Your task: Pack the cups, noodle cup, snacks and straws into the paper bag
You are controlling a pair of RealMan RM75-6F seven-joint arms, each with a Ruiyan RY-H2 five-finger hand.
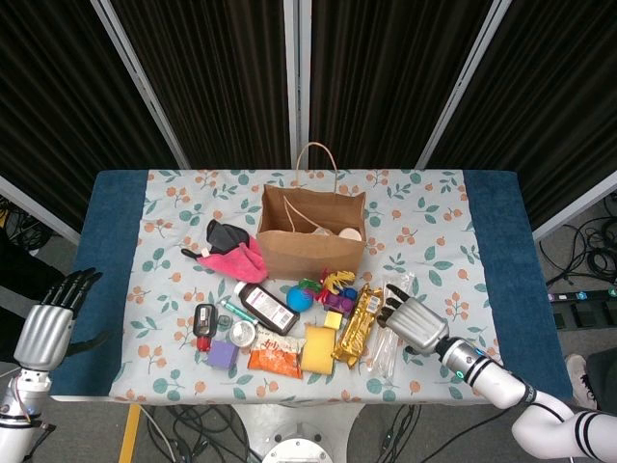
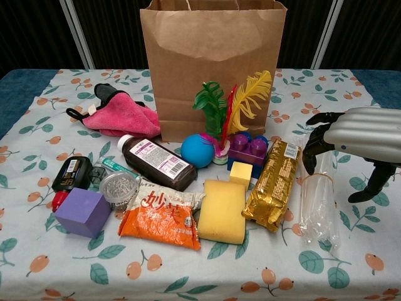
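Note:
The brown paper bag [image 1: 310, 236] [image 2: 213, 59] stands open at mid table with a pale cup [image 1: 350, 233] showing inside. A clear bundle of straws [image 1: 386, 342] [image 2: 318, 204] lies flat on the right. My right hand [image 1: 413, 324] [image 2: 352, 133] hovers over its far end, fingers [image 2: 311, 148] curled down on the left side and the thumb [image 2: 374, 182] apart on the right, gripping nothing. Left of the straws lies a gold snack pack [image 1: 357, 324] [image 2: 272, 185], and further left an orange snack bag [image 1: 275, 360] [image 2: 164, 216]. My left hand [image 1: 48, 323] hangs open off the table's left edge.
Left of the bag lies a pink cloth, and in front of the bag lie a dark bottle [image 2: 156, 162], a blue ball [image 2: 197, 150], feathers [image 2: 235, 103], a yellow sponge [image 2: 221, 210], a purple cube [image 2: 83, 211] and a small tin [image 2: 118, 187]. Bare cloth lies right of the straws.

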